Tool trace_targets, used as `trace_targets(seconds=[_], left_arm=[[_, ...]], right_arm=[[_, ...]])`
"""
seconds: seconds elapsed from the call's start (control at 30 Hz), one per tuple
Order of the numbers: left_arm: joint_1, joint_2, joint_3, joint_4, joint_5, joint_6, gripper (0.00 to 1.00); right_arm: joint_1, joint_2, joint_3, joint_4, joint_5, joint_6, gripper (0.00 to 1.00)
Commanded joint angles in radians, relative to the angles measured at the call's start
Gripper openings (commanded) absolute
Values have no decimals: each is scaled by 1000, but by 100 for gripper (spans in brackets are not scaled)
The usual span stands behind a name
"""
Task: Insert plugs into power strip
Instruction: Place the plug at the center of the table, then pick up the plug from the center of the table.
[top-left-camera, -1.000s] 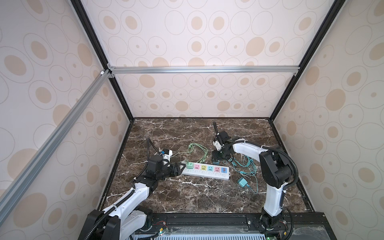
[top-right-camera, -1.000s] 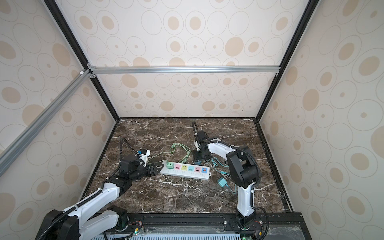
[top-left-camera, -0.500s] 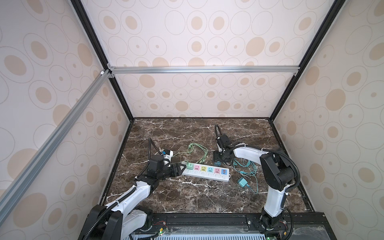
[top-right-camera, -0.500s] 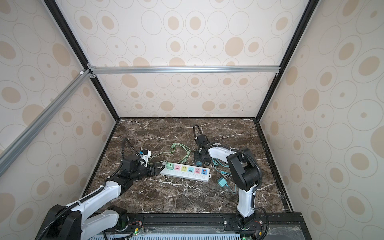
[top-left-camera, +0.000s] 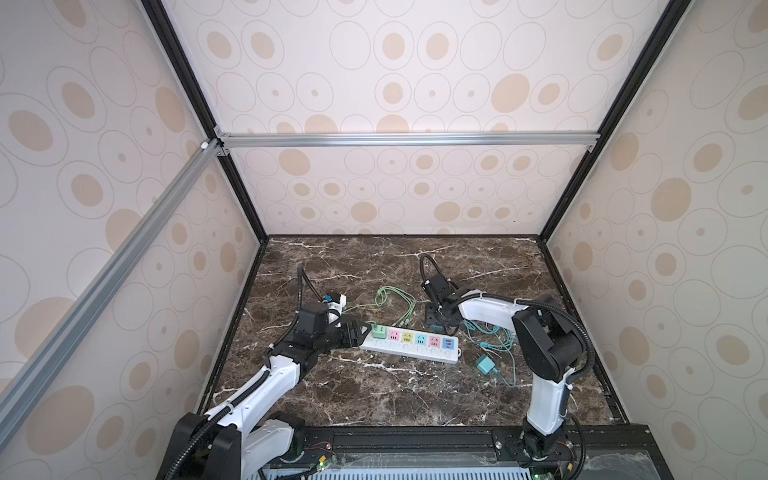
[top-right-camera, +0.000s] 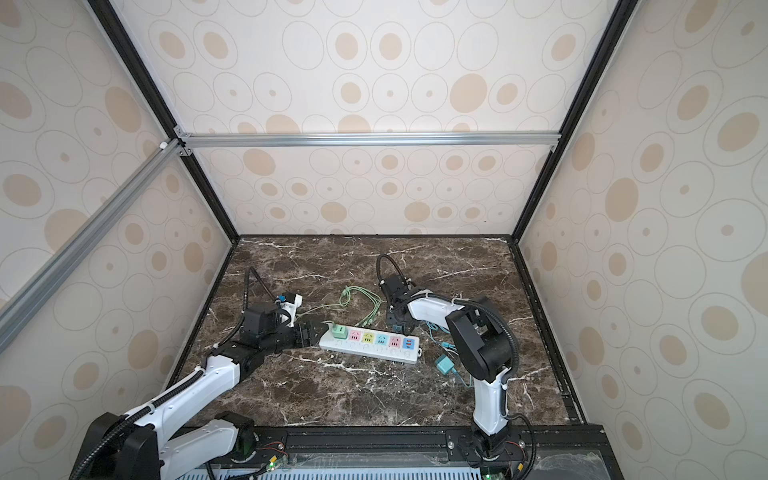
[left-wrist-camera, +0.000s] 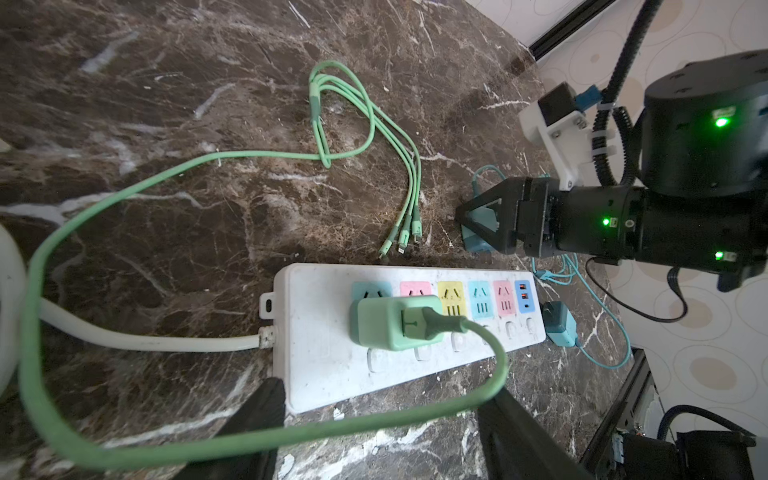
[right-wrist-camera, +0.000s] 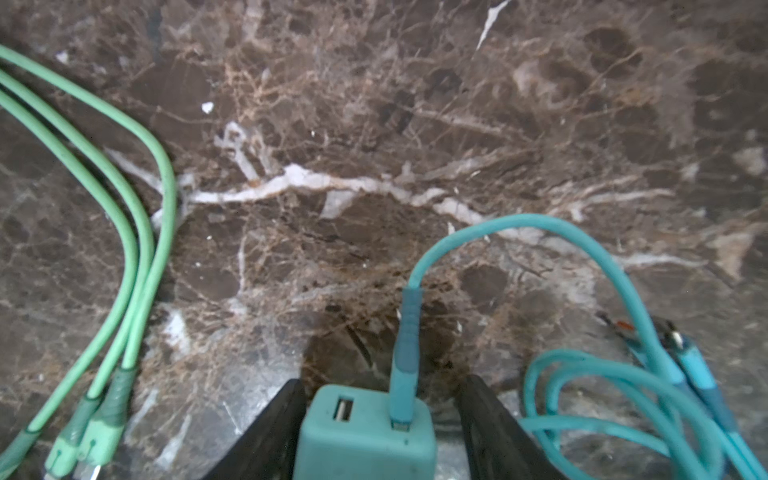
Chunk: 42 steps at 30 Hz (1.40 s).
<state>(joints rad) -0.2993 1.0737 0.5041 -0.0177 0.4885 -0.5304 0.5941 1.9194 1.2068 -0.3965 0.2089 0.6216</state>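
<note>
Fingers (left-wrist-camera: 262, 415) of the left gripper (top-left-camera: 359, 331) stood apart and empty at the left end of the power strip (left-wrist-camera: 320, 332), with the green cable (left-wrist-camera: 124, 195) running between them. Its mint plug (left-wrist-camera: 390, 322) sat in the first blue socket, and the other four sockets were free. A careless close or retreat could have hooked that cable and levered the plug out, or dragged the strip across the counter (top-left-camera: 374, 395).

Farther right, the right gripper (right-wrist-camera: 382, 380) straddled a teal plug (right-wrist-camera: 357, 436) lying just past the strip's far edge. Its fingers (right-wrist-camera: 270, 432) were open, with a gap on one side. An uneven squeeze might have twisted the plug, and its looped teal cable (right-wrist-camera: 540, 224) could have snagged. A second teal plug (top-left-camera: 485, 365) lay beyond the strip's right end.
</note>
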Motion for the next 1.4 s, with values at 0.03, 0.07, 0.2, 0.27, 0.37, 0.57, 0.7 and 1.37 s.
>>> trace_targets(seconds=[0.03, 0.07, 0.2, 0.27, 0.37, 0.57, 0.7, 1.37], left_arm=[[3, -25, 61, -67, -12, 49, 74], [3, -28, 64, -70, -12, 50, 73], [1, -34, 79, -96, -13, 56, 74], [2, -35, 85, -104, -13, 60, 73], [3, -31, 95, -107, 2, 67, 73], [-1, -27, 108, -116, 47, 94, 72], [-2, -32, 105, -114, 50, 98, 72], [-176, 2, 116, -23, 94, 96, 71]], right_arm=[[-2, 51, -10, 1, 20, 18, 61], [-1, 53, -10, 4, 19, 15, 61], [-2, 63, 2, 1, 22, -3, 62], [-1, 63, 2, 2, 23, -11, 62], [1, 66, 13, -7, 28, -27, 60], [24, 49, 29, -33, 48, -44, 55], [46, 39, 39, -45, 48, -37, 53], [42, -13, 34, 13, -88, -81, 31]])
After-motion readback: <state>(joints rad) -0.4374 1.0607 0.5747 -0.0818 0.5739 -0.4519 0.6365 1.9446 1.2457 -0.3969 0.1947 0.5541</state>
